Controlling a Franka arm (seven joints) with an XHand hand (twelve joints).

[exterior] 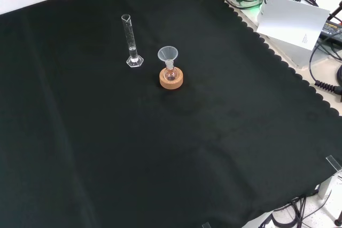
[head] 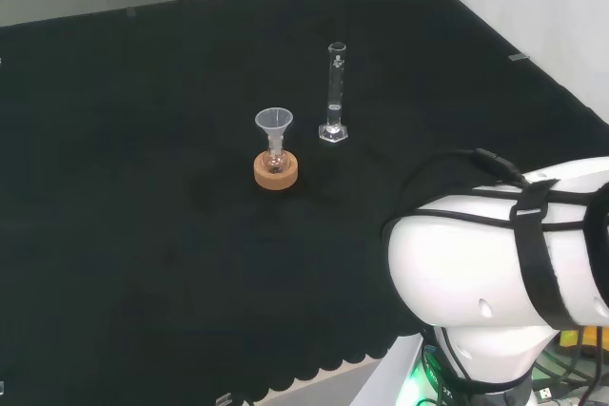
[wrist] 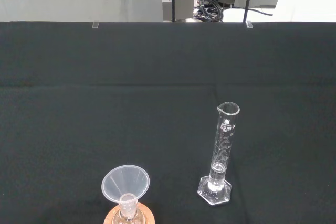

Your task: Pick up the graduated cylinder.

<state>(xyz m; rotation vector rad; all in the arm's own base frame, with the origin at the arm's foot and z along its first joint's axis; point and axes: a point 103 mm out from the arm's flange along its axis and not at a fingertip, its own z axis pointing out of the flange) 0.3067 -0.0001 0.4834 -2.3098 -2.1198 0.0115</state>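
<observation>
The graduated cylinder [head: 334,92] stands upright on its hexagonal foot on the black cloth of the counter [head: 114,187], untouched, so the step in hand is the approach. Its nearest neighbour is a small flask carrying a clear funnel [head: 274,126], seated in a cork ring [head: 276,171]. In the head view the cylinder stands to the right of that cork ring and a little farther off, near it but apart; in the front view it stands to the left of the ring and slightly higher up the cloth [exterior: 131,41]. The wrist view looks down on both, with the cylinder [wrist: 222,150] beside the funnel [wrist: 125,183] and a clear gap of cloth between them. Whether the hand's fingers are spread or curled cannot be told from these pictures.

To do the approach well, the hand likely needs to come in from the side of the cylinder that faces away from the cork ring, so that nothing brushes the funnel. The tube is tall, narrow and of clear glass on a small foot, so a sideways nudge could probably tip it. Closing around the middle of the tube seems safest, with the fingers and thumb meeting it together and then a straight lift. A small amount of liquid may sit at the bottom of the tube, though this is hard to tell.
</observation>
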